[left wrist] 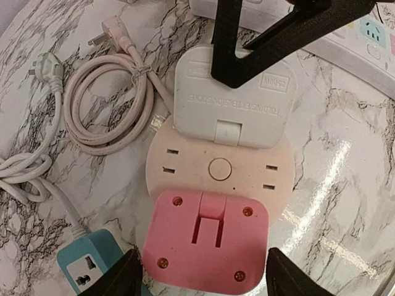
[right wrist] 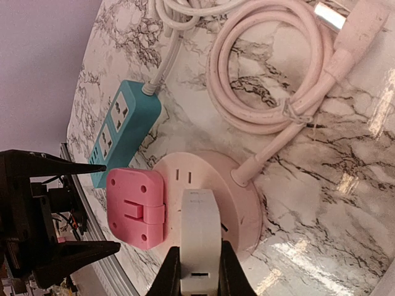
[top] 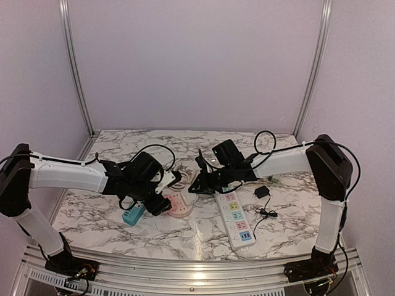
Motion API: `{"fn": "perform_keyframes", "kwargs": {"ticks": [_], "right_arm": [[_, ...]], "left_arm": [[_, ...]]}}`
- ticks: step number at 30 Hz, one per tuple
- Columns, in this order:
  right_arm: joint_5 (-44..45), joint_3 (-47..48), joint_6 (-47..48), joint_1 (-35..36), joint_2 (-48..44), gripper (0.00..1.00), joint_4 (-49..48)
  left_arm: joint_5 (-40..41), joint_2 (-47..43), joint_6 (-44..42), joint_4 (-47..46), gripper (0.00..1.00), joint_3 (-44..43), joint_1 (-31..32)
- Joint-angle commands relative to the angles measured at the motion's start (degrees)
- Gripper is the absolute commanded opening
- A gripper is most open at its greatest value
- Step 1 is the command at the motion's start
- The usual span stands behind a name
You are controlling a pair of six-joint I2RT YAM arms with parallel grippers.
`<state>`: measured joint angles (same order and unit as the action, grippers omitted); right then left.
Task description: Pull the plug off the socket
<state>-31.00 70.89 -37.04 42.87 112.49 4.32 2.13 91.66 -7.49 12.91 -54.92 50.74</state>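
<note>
White plug (right wrist: 199, 237) in socket (left wrist: 185, 182) on marble table (left wrist: 336, 185): right fingers (right wrist: 170, 277) pinch it; left fingers (left wrist: 120, 277) gape, seemingly empty.

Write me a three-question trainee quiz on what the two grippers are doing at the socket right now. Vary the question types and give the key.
1. True or false: the left gripper is shut on the teal power strip.
2. The right gripper is shut on: A) the coiled cable, B) the white plug, C) the black adapter.
3. Short answer: what colour is the plug on the round socket that the left gripper straddles?

Key
1. False: its jaws are open.
2. B.
3. Pink: it is the pink plug.
</note>
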Motion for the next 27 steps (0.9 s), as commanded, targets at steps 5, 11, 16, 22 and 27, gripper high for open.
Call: {"fn": "perform_keyframes", "kwargs": {"ticks": [5,11,16,22,27], "right_arm": [[1.6,-0.1,0.3,-0.2,0.8,0.01,0.3],[1.6,0.0,0.2,-0.2,0.9,0.01,0.5],[1.4,0.0,0.1,-0.2,1.2,0.01,0.5],[1.2,0.2,-0.4,-0.2,1.5,0.01,0.1],[1.3,0.9,-0.4,0.1,2.1,0.01,0.5]], "left_arm": [[-0.3,-3.3,1.7,3.5,0.72,-0.1,0.1],[-1.7,-4.6,6.1,3.8,0.7,-3.2,-0.3],[-7.3,-1.2,15.0,3.2,0.4,-5.9,-0.3],[-11.4,2.5,25.6,0.0,0.1,-6.4,-0.1],[-6.9,6.5,28.6,3.9,0.0,-9.7,-0.2]]}}
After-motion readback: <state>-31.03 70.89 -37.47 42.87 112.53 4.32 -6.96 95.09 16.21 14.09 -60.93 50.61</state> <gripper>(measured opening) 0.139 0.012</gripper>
